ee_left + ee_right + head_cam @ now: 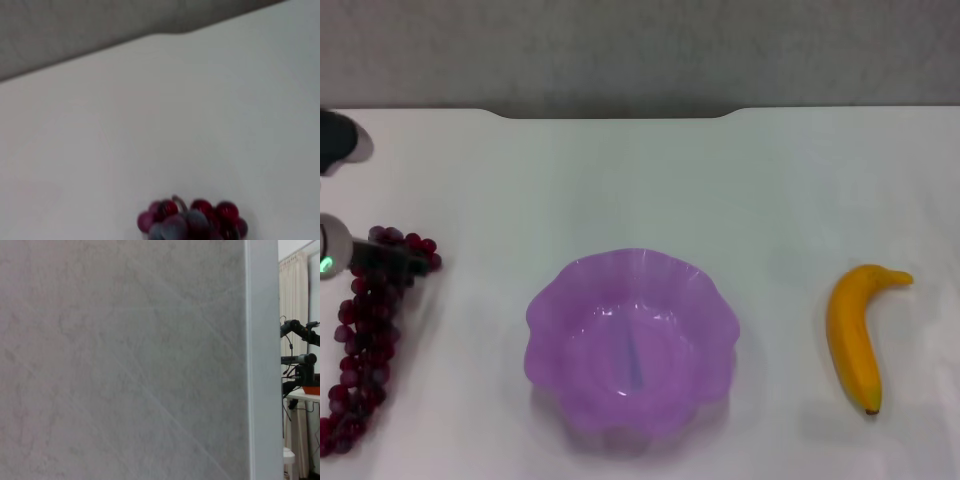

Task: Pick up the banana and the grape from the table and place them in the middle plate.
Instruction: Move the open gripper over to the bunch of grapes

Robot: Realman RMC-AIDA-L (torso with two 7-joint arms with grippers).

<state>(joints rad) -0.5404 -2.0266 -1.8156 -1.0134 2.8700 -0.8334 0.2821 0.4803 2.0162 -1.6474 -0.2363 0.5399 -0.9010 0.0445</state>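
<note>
From the head view, my left gripper [390,262] sits at the top end of the grape [365,335], the bunch trailing toward me from it; I cannot tell whether it has hold. If it only pinches a few berries, the long dark-red bunch could slip or snag short of the middle plate [632,340], off to its right. The banana [855,335] lies to the right of the plate.

Left wrist: the grape [192,220] sits just below the camera on the table [160,125].

Right wrist: mostly wall; that arm is parked out of sight.

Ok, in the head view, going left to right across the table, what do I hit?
The left gripper over the grape at the left edge → the middle plate → the banana.
</note>
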